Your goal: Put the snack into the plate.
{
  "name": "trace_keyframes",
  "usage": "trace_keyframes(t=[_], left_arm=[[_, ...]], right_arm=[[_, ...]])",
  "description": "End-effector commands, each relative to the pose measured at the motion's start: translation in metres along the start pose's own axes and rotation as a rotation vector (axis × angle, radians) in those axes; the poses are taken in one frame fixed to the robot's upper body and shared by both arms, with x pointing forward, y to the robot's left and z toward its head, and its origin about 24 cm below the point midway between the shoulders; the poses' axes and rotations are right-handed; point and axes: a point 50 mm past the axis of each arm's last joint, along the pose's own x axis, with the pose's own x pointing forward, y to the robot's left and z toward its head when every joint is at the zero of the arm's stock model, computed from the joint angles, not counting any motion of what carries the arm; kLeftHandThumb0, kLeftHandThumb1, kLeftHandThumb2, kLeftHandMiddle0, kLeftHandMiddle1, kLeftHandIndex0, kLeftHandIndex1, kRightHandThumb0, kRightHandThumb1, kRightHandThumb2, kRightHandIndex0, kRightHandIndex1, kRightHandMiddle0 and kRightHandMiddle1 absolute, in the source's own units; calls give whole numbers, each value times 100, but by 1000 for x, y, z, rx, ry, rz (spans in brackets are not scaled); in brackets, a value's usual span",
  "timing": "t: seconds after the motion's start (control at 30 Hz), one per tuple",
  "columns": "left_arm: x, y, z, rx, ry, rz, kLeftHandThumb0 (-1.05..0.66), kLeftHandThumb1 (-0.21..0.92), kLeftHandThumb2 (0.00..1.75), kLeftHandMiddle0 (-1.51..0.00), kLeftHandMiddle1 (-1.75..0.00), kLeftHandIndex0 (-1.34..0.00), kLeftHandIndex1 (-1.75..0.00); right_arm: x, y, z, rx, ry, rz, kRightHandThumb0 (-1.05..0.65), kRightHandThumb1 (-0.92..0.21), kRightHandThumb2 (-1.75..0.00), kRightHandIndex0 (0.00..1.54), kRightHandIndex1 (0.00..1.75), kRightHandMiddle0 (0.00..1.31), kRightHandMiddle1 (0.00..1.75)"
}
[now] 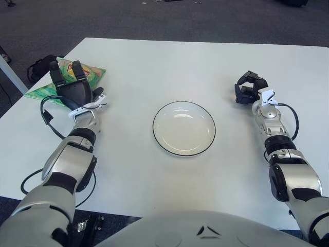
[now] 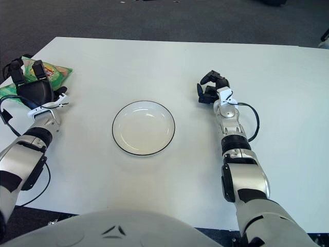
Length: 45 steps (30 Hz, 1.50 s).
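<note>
Snack [image 1: 85, 72], a green bag, lies at the table's [image 1: 169, 56] far left corner, partly overhanging the edge. Left hand [image 1: 72, 87] sits over the bag's near side w/ fingers [image 1: 53, 69] spread upward, gripping nothing; whether the palm touches the bag can't be told. Judged: the hand is opened wide to come down around the bag, so the grasp isn't yet made. Plate [image 1: 184, 128], white w/ dark rim, sits empty at table centre, well apart from the bag, placed where either arm could reach. Right hand [image 1: 248, 86] shows right of the plate, idle, fingers curled on nothing.
</note>
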Motion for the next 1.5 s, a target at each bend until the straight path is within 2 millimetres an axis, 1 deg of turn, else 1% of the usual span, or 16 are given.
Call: trace_keyframes(t=[0.0,0.17,0.57,0.7,0.83,0.97,1.13,1.3,1.47], left_arm=[[-22,-13,-10,35,33,-56,-105,92,69,0,0,0,-1],[-19,-11,-9,44,55,-40,-105,92,69,0,0,0,0],[-17,-11,-12,28,149,-78,-105,92,67,0,0,0,0],[-12,-11,-13,-4,180,-107,-105,92,66,0,0,0,0],[-4,-10,-15,-16,197,-157,-105,92,62,0,0,0,0],[-3,-11,-15,-29,213,-199,-105,92,58,0,0,0,0],[4,-12,-23,-27,218,-299,-105,92,56,0,0,0,0],[16,-10,-34,-11,178,-399,-105,92,56,0,0,0,0],[21,-9,-36,13,127,-439,-105,92,61,0,0,0,0]], right_arm=[[-23,8,-50,-44,212,66,-47,-34,-128,112,175,59,175],[-23,8,-51,-45,215,71,-47,-34,-128,112,175,59,175],[-23,7,-50,-50,209,80,-47,-34,-129,113,175,59,175],[-22,6,-50,-56,208,83,-47,-34,-129,113,175,60,175],[-22,5,-50,-69,212,88,-47,-33,-129,113,175,60,175],[-22,4,-50,-81,210,89,-47,-33,-129,113,175,60,175],[-23,3,-50,-87,205,93,-48,-33,-130,114,175,60,175],[-23,3,-51,-87,198,99,-48,-32,-131,115,175,61,175],[-24,3,-52,-95,196,103,-48,-31,-132,115,175,61,175]])
